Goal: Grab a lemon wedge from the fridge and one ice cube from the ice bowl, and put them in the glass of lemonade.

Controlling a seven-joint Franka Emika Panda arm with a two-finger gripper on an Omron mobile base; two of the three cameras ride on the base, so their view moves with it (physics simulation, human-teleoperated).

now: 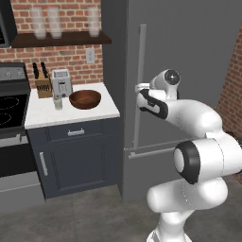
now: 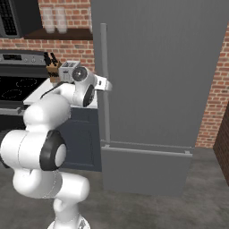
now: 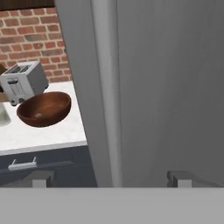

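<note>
The gripper [image 3: 111, 178] stands with its jaws wide apart and holds nothing, one fingertip [image 3: 42, 178] on each side of the handle [image 3: 106, 87]. In the left base view the gripper [image 1: 138, 88] sits right at the handle [image 1: 140, 85], about halfway up the upper door. The handle is a long light grey bar, its long axis upright, at the left edge of the fridge [image 1: 189, 61]. The fridge door is shut, and no brand or writing can be read on it. Left of the fridge, on the white counter [image 1: 47, 113], the bowl [image 1: 85, 99] sits upright, mouth up. Just left of it stands the glass [image 1: 58, 103], in front of the toaster [image 1: 61, 83]. A knife block [image 1: 43, 84] stands beside the toaster. Tumblers [image 1: 47, 21] stand on the shelf [image 1: 61, 38] above, against the brick wall.
</note>
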